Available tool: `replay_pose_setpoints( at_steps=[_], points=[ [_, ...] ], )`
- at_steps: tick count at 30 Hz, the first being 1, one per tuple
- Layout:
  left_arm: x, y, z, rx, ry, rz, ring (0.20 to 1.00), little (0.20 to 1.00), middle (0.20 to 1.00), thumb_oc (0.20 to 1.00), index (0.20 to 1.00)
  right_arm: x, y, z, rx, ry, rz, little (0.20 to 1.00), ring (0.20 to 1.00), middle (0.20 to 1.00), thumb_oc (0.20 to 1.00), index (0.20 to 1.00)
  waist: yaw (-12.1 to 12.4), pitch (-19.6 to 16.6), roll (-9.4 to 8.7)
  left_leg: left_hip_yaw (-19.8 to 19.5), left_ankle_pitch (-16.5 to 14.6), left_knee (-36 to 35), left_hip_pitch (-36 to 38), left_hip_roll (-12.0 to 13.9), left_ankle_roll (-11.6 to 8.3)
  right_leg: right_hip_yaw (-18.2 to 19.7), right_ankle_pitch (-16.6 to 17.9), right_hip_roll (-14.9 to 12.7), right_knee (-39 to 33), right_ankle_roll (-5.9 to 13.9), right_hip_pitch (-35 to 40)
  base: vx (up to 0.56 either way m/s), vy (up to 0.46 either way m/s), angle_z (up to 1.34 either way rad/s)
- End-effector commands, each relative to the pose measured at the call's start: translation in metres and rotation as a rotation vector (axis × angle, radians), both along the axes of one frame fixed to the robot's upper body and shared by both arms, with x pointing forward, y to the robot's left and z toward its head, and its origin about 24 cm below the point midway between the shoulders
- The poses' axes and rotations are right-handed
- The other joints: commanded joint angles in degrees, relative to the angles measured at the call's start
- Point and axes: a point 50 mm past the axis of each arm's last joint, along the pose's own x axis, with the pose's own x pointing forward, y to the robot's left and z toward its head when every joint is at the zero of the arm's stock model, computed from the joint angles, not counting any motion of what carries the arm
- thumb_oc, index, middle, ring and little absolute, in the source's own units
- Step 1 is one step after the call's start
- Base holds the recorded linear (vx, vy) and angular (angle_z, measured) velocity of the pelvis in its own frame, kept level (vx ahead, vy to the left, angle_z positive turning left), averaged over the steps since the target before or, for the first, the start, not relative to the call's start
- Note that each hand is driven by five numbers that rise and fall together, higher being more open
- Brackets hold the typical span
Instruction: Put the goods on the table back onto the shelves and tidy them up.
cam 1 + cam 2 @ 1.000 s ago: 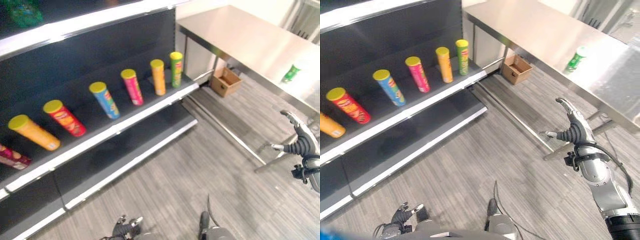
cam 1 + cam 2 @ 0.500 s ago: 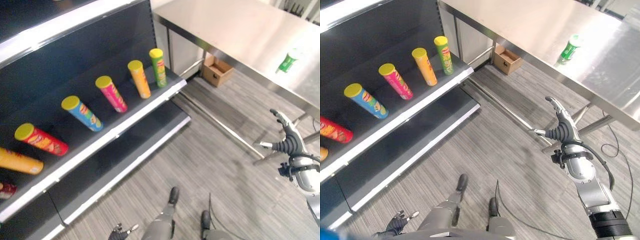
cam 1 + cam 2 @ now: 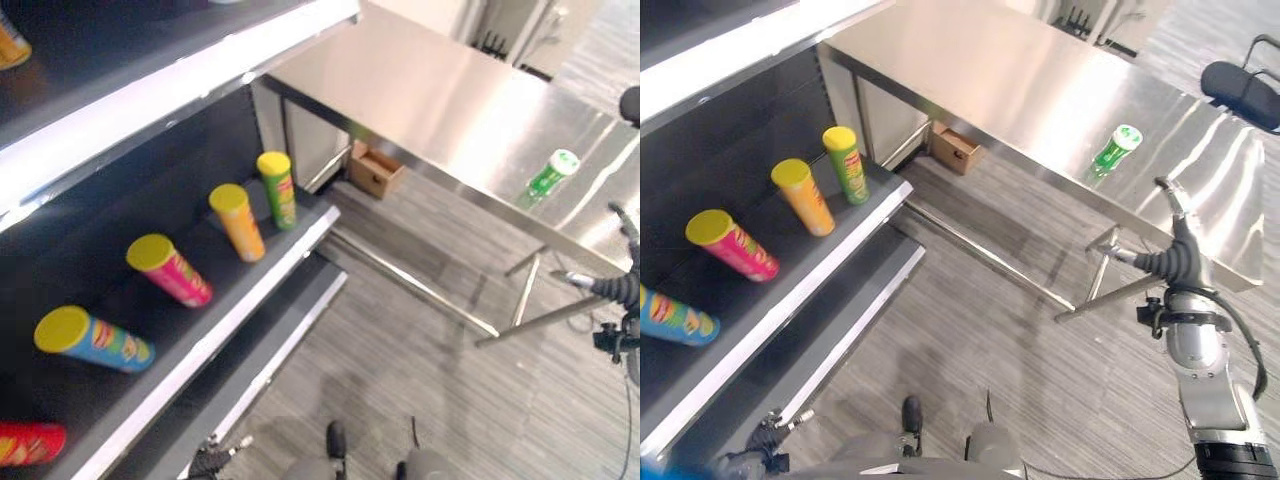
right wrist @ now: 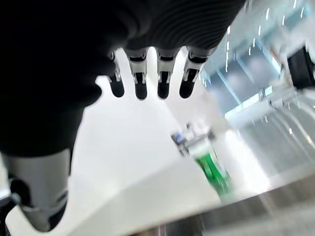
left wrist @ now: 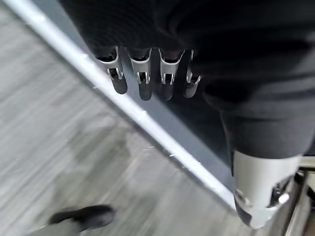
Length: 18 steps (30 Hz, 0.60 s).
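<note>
A green can (image 3: 1114, 150) stands upright on the steel table (image 3: 1020, 80), near its front edge. My right hand (image 3: 1175, 255) is raised at that edge, a little short of the can and apart from it, open with straight fingers and nothing in it. In the right wrist view the green can (image 4: 211, 169) shows past the straight fingers (image 4: 147, 78). My left hand (image 3: 765, 440) hangs low beside the shelf's bottom board, open and holding nothing, its fingers (image 5: 142, 81) straight.
On the dark shelf (image 3: 250, 300) to the left, green (image 3: 277, 188), orange (image 3: 237, 220), pink (image 3: 168, 270), blue (image 3: 92, 338) and red (image 3: 30, 442) cans stand in a row. A cardboard box (image 3: 954, 148) sits under the table. A dark chair (image 3: 1245, 90) stands beyond it.
The camera has swung towards the table, so the whole picture has shifted. My right hand is now closer to the table's edge and the green can, still open.
</note>
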Motion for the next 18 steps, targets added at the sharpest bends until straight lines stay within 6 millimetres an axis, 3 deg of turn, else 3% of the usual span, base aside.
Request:
replay_pose_setpoints(
  at_steps=[1, 4, 10, 14, 15, 18],
  points=[
    [-0.011, 0.006, 0.002, 0.023, 0.010, 0.006, 1.000, 1.000, 1.000, 1.000, 1.000, 0.005, -0.016, 0.045, -0.068, -0.162, -0.023, 1.000, 1.000, 1.000, 1.000, 1.000, 1.62, -0.89, 0.78, -3.06, -1.36, -0.12, -3.18, 6.72, -7.82, -7.27, 7.84, -1.51, -15.44, -0.25, 3.92, 0.10, -0.074, -0.08],
    [-0.010, 0.007, 0.002, 0.027, 0.011, 0.001, 1.000, 1.000, 1.000, 1.000, 1.000, 0.003, -0.028, 0.047, -0.062, -0.150, -0.064, 1.000, 1.000, 1.000, 1.000, 1.000, 0.77, -0.60, 0.69, -3.98, -2.32, -0.10, -2.32, 6.58, -8.09, -6.70, 8.42, -0.93, -20.50, 0.31, 1.63, 0.13, -0.039, -0.06],
    [-0.008, 0.009, 0.002, 0.032, 0.006, 0.013, 1.000, 1.000, 1.000, 1.000, 1.000, -0.001, -0.056, 0.047, -0.025, -0.140, -0.180, 1.000, 1.000, 1.000, 1.000, 1.000, -1.47, 3.48, 1.28, -7.87, -4.97, 0.83, 1.78, 6.80, -8.99, -4.68, 12.91, 0.78, -27.96, 2.41, -5.85, 0.14, -0.055, 0.32],
    [-0.007, 0.010, 0.003, 0.034, 0.004, 0.018, 1.000, 1.000, 1.000, 1.000, 1.000, -0.004, -0.062, 0.044, 0.007, -0.126, -0.194, 1.000, 1.000, 1.000, 1.000, 1.000, -1.83, 4.27, -0.05, -10.01, -6.31, 1.15, 3.38, 5.61, -9.10, -3.39, 14.61, 1.26, -29.51, 2.72, -5.57, 0.12, -0.105, 0.59],
    [-0.009, 0.009, 0.001, 0.031, 0.018, 0.014, 1.000, 1.000, 1.000, 1.000, 1.000, -0.005, -0.069, 0.036, 0.042, -0.080, -0.212, 1.000, 1.000, 1.000, 1.000, 1.000, -1.44, 3.60, -1.39, -10.93, -7.13, 0.71, 4.26, 4.42, -9.10, -3.12, 15.83, 0.54, -30.26, 2.70, -3.67, 0.15, -0.152, 0.50],
    [-0.015, 0.009, 0.000, 0.024, 0.033, 0.015, 1.000, 1.000, 1.000, 1.000, 1.000, -0.007, -0.077, 0.033, 0.056, -0.019, -0.206, 1.000, 1.000, 1.000, 1.000, 1.000, -1.52, 2.10, -2.03, -11.61, -7.38, -0.45, 5.90, 5.75, -10.08, -3.20, 16.15, 0.55, -29.63, 2.89, -2.16, 0.19, -0.230, 0.52]
  ],
)
